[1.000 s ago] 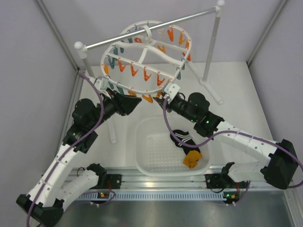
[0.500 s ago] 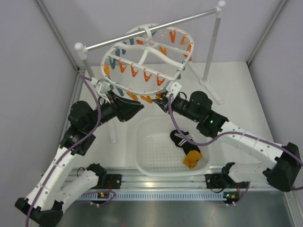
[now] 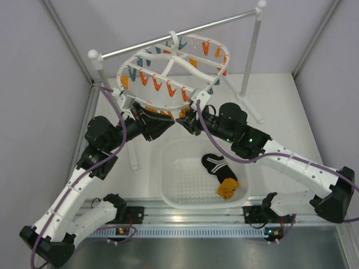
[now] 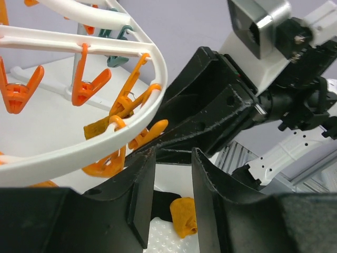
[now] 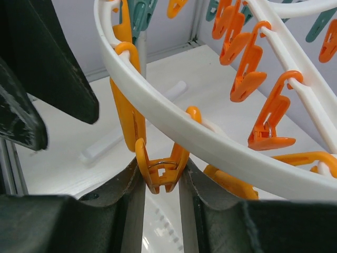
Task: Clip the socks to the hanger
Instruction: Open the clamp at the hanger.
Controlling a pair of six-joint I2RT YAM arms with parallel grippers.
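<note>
While a peg only takes a sock when its mouth is forced open, the right jaws are clamped on the handle end of one orange clothespin point(image 5: 159, 176) dangling from the near rim of the hanger point(image 5: 174, 126). Squeezing there is what would spread its tip.

The left jaws stand apart with nothing between them. In the overhead view they sit just beside that same stretch of rim, at about 9 o'clock of the right ones, which reads as a position for feeding fabric in.

In the left wrist view a flat mustard strip point(image 4: 97, 129) lies at a peg under the rim. It looks like the ridged end of a clothespin, but I cannot tell whether it is gripped.

The hanger hangs tilted by its hook from the silver rod point(image 3: 235, 17), at 12 o'clock of the white basket point(image 3: 182, 182). In that basket, on the tabletop point(image 3: 275, 112), lie a black striped sock point(image 3: 215, 164) and, at its 5 o'clock, a mustard sock point(image 3: 227, 188), within reach of both arms.

My judgement is that the clipping is at an early stage, with those two socks yet to go up.
</note>
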